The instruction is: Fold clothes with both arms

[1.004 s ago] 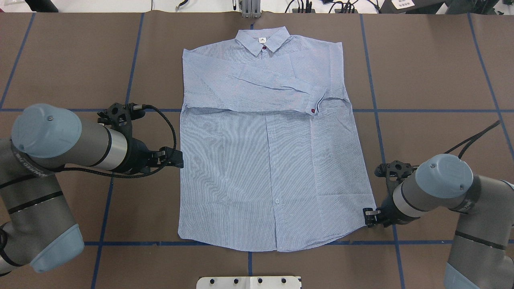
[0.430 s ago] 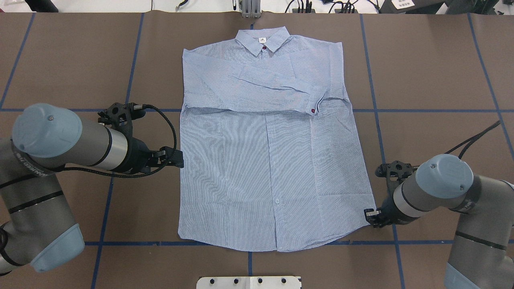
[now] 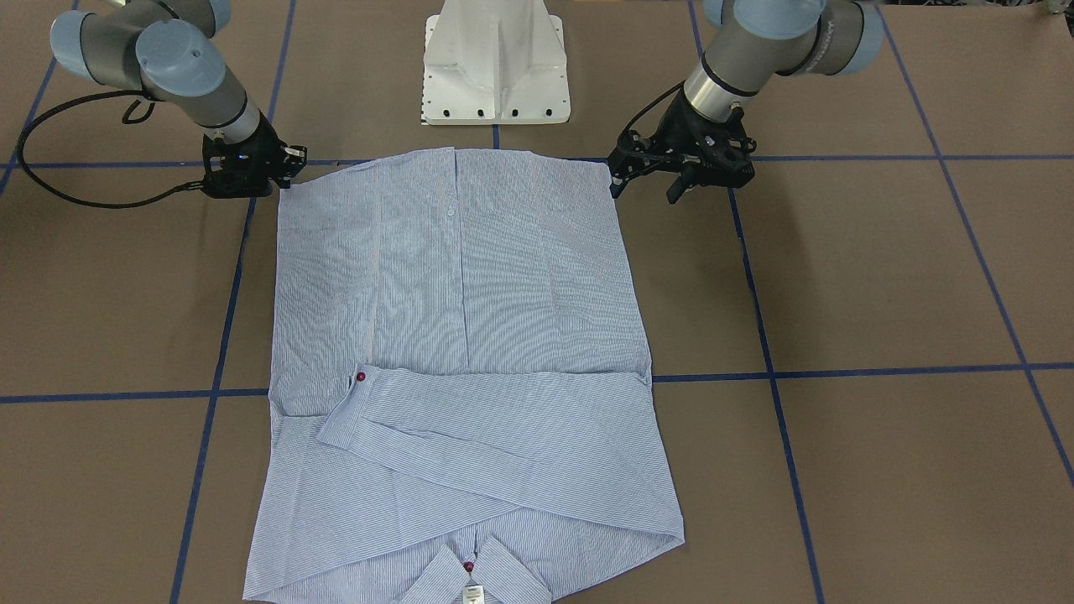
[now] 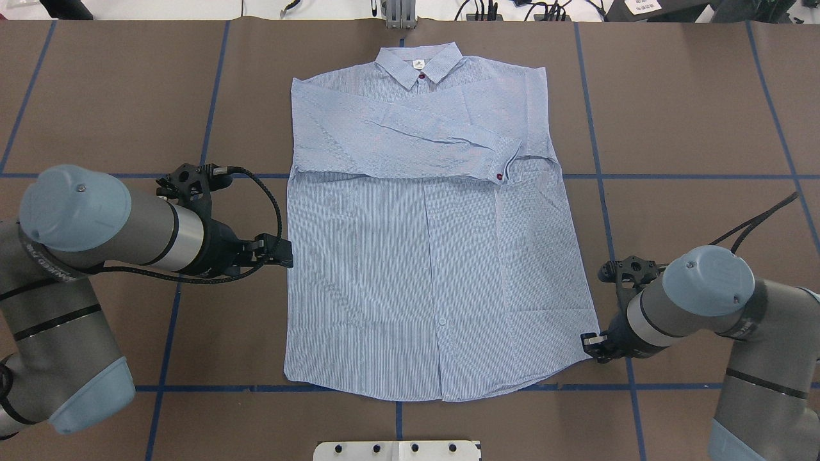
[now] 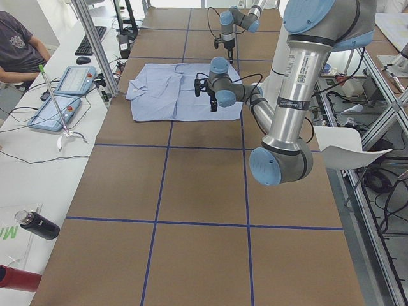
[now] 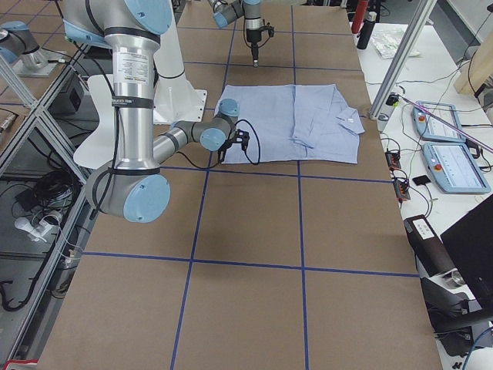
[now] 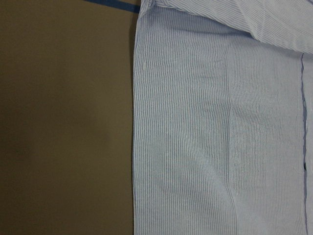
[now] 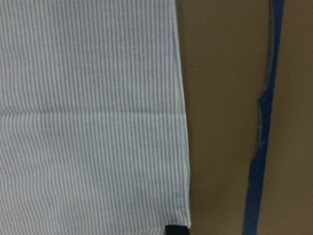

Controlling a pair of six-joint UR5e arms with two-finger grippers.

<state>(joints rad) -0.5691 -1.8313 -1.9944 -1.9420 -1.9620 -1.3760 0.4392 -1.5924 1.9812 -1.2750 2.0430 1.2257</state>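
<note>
1. Centrally, a light blue, finely striped shirt [image 4: 423,269] is lying flat and face up on a brown table [image 4: 692,128]. Its collar [image 4: 419,64] is pointing away from the robot, and its hem is lying nearest the robot's white base [image 3: 497,67].
2. Both sleeves are lying folded across the chest. The upper sleeve [image 4: 416,144] is ending in a cuff with a dark red button [image 4: 499,175].
3. The left gripper [image 3: 644,191] is hovering just beside the shirt's left side edge, raised off the table. Its jaws are standing apart and are holding nothing.
4. The left wrist camera is looking down on that side edge and the bare table next to it.
5. The right gripper [image 4: 590,346] is sitting low at the hem's right corner, right against the cloth. Its jaws are closed; whether they are pinching the fabric cannot be told.
6. The right wrist camera is showing the shirt's edge with a black fingertip [image 8: 176,230] at it. A strip of blue tape [image 8: 261,147] is running alongside on the table.
</note>
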